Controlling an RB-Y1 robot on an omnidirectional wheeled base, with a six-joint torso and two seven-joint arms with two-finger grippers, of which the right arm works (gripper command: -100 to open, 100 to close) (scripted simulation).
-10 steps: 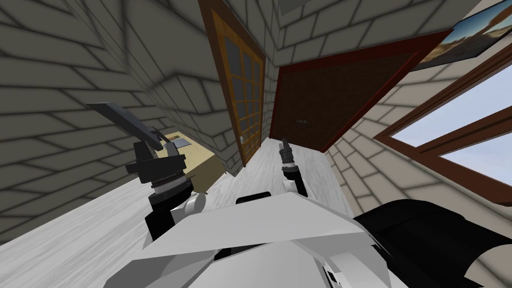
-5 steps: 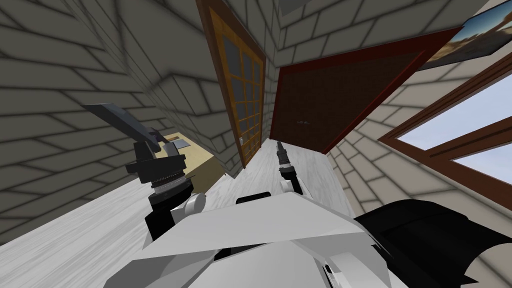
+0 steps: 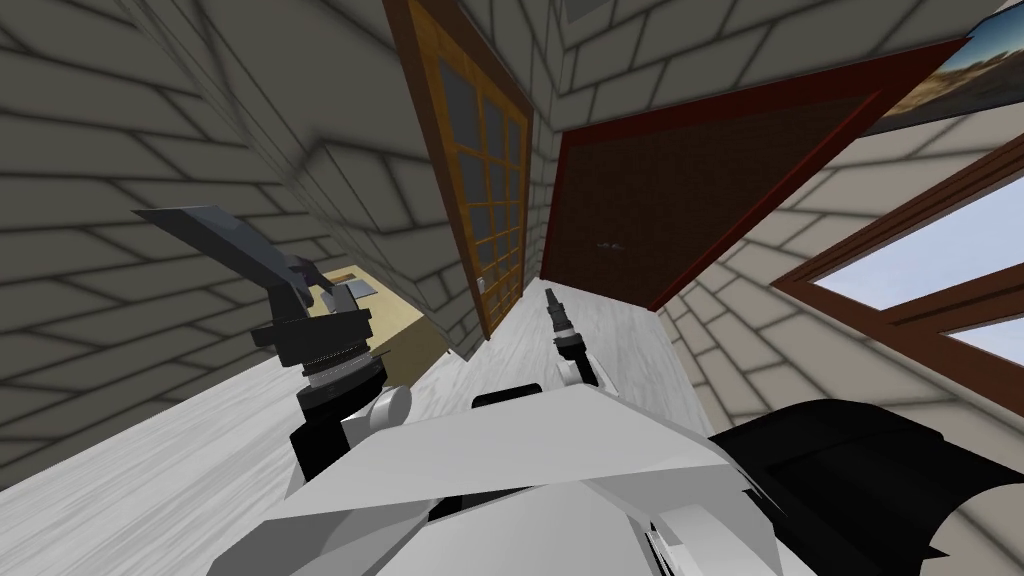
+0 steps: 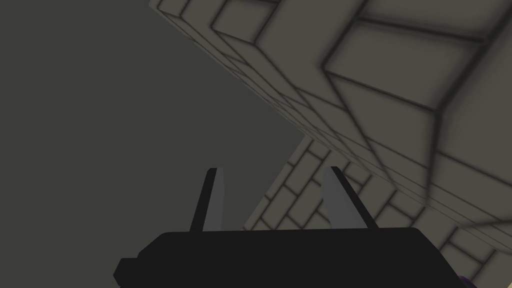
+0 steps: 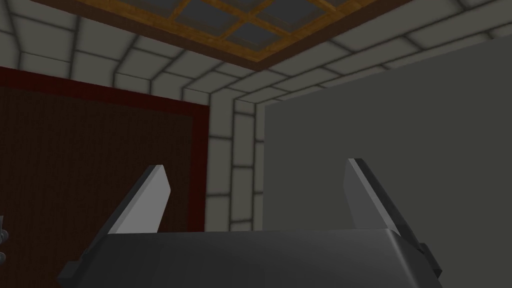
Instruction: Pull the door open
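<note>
A dark brown door in a red frame stands shut at the end of the passage, with a small grey handle near its middle. My right gripper is stretched forward above the pale floor, pointing at the door and still short of it. In the right wrist view its fingers stand wide apart with nothing between them; the door is ahead, and the handle sits off to one side of the gripper. My left gripper is raised toward the block wall, open and empty.
A wooden door with glass panes is set in the left wall. A tan cabinet stands by that wall behind my left arm. A window and a picture are on the right wall, and a black bulky object lies near right.
The whole head view has shifted, so I have moved a little toward the door. My right gripper has swung slightly to the left. Both grippers remain open.
</note>
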